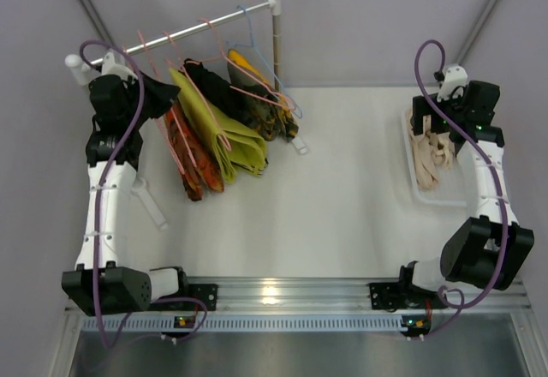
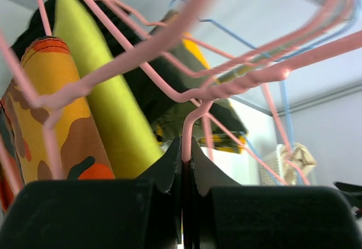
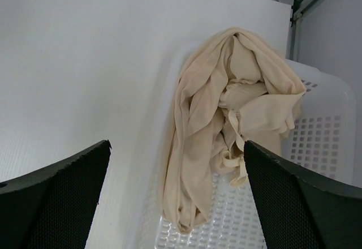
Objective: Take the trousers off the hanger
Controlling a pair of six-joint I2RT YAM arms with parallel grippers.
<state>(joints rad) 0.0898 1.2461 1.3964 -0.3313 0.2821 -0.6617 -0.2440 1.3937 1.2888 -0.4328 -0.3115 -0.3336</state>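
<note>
Hanging rack: far left, with several garments crowded along its rail.
Basket: white, far right, well apart from the rack.
Orange-red trousers: draped near the rack's left end, just beside a yellow-green garment. We judge this the pair to free next.
Beige trousers: heaped in the basket, off any hanger.
Right gripper: spread wide and empty above that heap.
Left gripper: clenched on the pink hanger.
Pink hanger: thin wire, and we cannot tell which garment it bears. We would keep the pinch firm and lift clear of neighbouring hangers.
</note>
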